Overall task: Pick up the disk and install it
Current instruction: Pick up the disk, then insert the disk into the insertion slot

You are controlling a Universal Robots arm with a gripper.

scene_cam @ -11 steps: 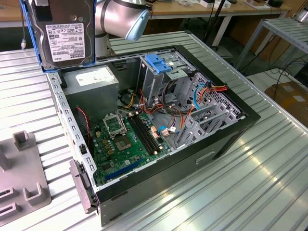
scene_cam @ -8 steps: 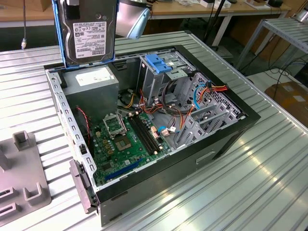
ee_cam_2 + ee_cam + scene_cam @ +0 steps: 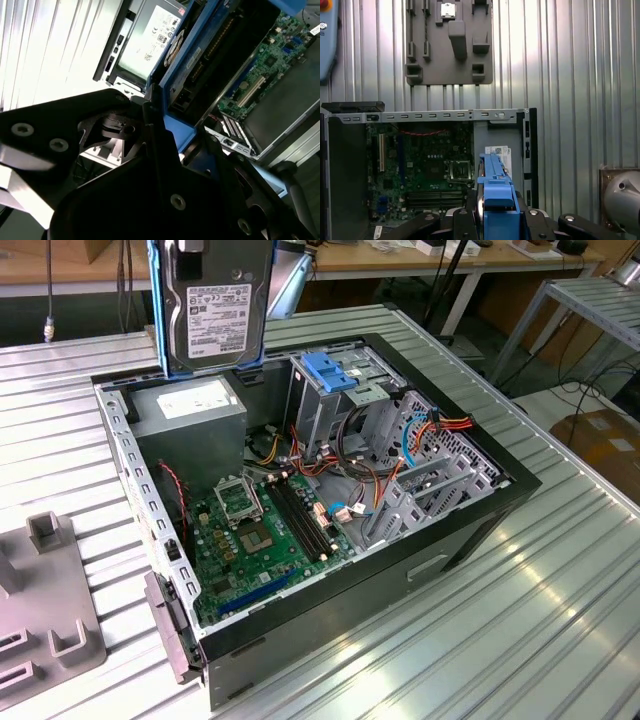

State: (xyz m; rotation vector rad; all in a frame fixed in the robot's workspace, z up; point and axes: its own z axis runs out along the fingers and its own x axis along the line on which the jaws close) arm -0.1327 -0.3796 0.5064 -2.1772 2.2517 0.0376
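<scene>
Spread under everything, ribbed metal table [image 3: 560, 570]; lying open on it, black computer case [image 3: 520, 485], insides up; down in there toward the exterior view's left, green motherboard [image 3: 260, 530], flat on the case floor; just behind that, grey power-supply box [image 3: 195, 415] with a white label on top; out on the table at the exterior view's left, well apart from the case, grey fixture plate [image 3: 45, 610]; and up in the air, the disk [image 3: 215, 310], upright, label to the exterior camera, blue rails down both edges, lower edge close over the power-supply box; beside it on the metal cage, blue bracket [image 3: 330, 372]; gripper [image 3: 496, 215] pinching the disk edge-on in the first wrist view, black fingers [image 3: 468, 216] pressed to either side.
</scene>
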